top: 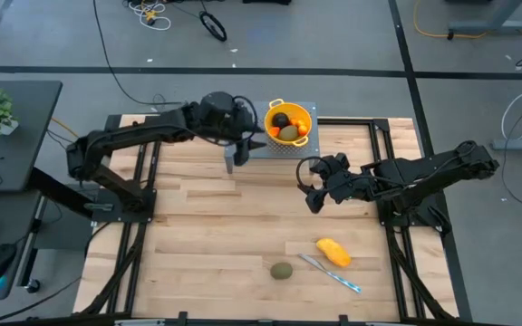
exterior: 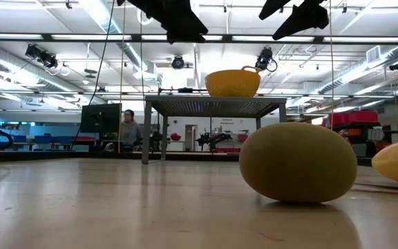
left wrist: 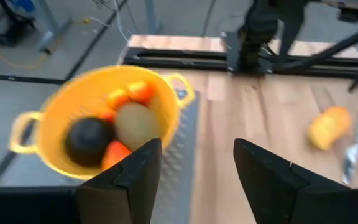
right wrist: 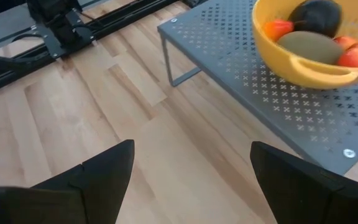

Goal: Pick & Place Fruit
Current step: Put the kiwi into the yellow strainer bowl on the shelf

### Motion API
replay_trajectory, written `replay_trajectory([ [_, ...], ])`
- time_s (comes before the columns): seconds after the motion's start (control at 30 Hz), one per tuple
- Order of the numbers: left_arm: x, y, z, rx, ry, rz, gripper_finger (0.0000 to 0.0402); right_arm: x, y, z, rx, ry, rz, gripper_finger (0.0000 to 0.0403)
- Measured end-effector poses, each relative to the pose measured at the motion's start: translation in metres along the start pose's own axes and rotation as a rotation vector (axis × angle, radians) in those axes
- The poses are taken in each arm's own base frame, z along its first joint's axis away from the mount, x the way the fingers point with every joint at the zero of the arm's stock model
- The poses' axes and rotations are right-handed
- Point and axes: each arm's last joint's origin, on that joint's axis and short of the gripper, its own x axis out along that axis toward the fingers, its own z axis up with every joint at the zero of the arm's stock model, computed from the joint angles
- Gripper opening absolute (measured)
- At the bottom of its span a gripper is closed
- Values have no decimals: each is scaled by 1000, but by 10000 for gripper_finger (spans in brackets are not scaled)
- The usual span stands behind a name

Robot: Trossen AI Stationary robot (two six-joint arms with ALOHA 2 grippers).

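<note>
Here the yellow colander [top: 289, 122] sits on a grey perforated rack [top: 284, 145] at the bench's [top: 198, 235] far edge, holding a dark ball [left wrist: 87, 139], an olive-green oval [left wrist: 134, 125] and orange-red pieces [left wrist: 140, 92]. The left end effector [top: 254, 140] hovers just beside the colander, fingers parted, holding nothing. The right end effector [top: 314, 186] hangs near the rack, wide open and empty. Well away from the colander lie another green oval [top: 282, 270], the yellow-orange oblong [top: 333, 251] and a knife [top: 332, 273].

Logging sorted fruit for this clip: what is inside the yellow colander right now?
The colander holds a dark ball, an olive-green oval and a few small orange-red pieces. Anything beneath these is covered.
</note>
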Motion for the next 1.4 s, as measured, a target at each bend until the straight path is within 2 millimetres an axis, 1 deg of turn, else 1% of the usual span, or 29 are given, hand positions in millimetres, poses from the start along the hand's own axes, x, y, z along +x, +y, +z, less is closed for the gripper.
replay_trajectory([
  [0.17, -3, -19, -21, -35, 27, -28, 199, 0, 1, -1, 0, 28, 35, 332],
  [0.4, -27, -41, -47, -107, -27, 22, 186, 0, 2, -1, 0, 42, 53, 332],
  [0.53, -40, -56, -62, -148, -61, -13, 182, 0, 2, -1, 0, 41, 53, 332],
  [0.6, -43, -65, -70, -153, -51, -35, 182, 0, 2, -1, 0, 42, 53, 332],
  [0.77, -43, -87, -83, -149, -21, -50, 181, 0, 2, -1, 0, 41, 52, 332],
  [0.97, -46, -110, -83, -140, -25, -86, 175, 0, 3, -2, 8, 47, 67, 332],
  [1.07, -56, -118, -78, -132, -74, -87, 171, -1, 8, -3, -23, 78, 135, 332],
  [1.23, -73, -123, -74, -129, -129, -26, 164, 2, 26, -8, -74, 105, 269, 332],
  [1.4, -90, -122, -70, -142, -172, -24, 159, 14, 47, -19, -107, 149, 353, 332],
])
